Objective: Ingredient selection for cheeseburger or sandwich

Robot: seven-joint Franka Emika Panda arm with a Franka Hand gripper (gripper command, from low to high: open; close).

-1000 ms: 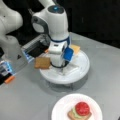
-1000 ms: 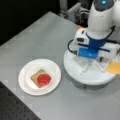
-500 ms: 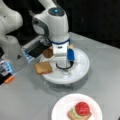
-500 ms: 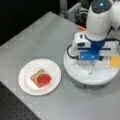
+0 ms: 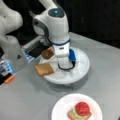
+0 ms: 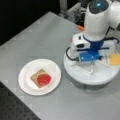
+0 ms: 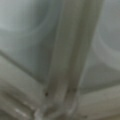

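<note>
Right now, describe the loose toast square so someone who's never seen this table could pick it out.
Find the big white round tray under the arm's tool. At its edge toward a front view's left lies the toast square: flat, tan-brown and bare. The other toast sits on the paper plate under lettuce and tomato.

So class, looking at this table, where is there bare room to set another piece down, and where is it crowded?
Bare grey table lies at a front view's left, above the paper plate holding the sandwich. The ingredient tray is crowded: the arm and end effector stand on it, with the cheese square and toast square.
</note>
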